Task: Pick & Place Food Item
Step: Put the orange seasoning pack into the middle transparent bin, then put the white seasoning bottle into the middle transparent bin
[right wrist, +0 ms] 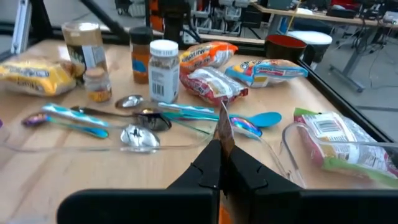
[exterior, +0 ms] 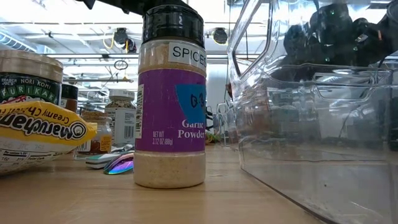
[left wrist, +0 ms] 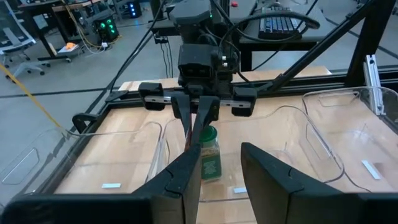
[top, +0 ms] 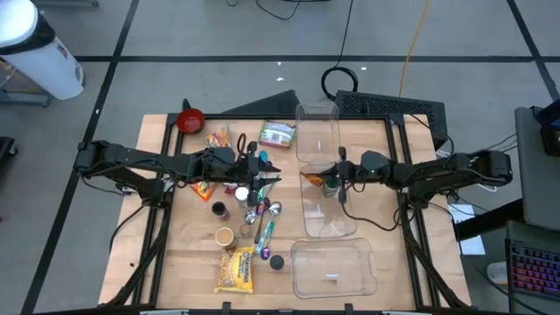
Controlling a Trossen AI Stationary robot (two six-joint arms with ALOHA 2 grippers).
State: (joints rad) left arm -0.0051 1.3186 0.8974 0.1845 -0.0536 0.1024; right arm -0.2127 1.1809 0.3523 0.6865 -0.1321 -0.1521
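Note:
My right gripper (top: 325, 178) is shut on a thin orange-brown packet (left wrist: 198, 134) over the middle clear bin (top: 328, 219), right of the table's middle. A jar with a green lid (left wrist: 210, 155) stands upright on the bin's floor just below and to the right of the packet. My left gripper (left wrist: 221, 180) is open and empty. It hovers at the table's middle (top: 262, 173), above the pile of food items, and points toward the right gripper. Through the bin's wall the low view shows the right gripper (exterior: 329, 31) only dimly. My right gripper pinches the packet between its two fingers (left wrist: 210, 112), flat side against each finger. The fingers slant down from the table's right side. The packet's free edge (right wrist: 222, 124) sticks out past the fingertips. The packet is lifted clear, above the bin's floor.
Two more clear bins stand at the far (top: 317, 131) and near (top: 332, 267) right. Left of them lie snack bags (right wrist: 211, 81), spoons (right wrist: 140, 118), jars (right wrist: 163, 70), a yellow packet (top: 236, 269) and a red bowl (top: 190, 119). A garlic powder bottle (exterior: 170, 99) stands near the front.

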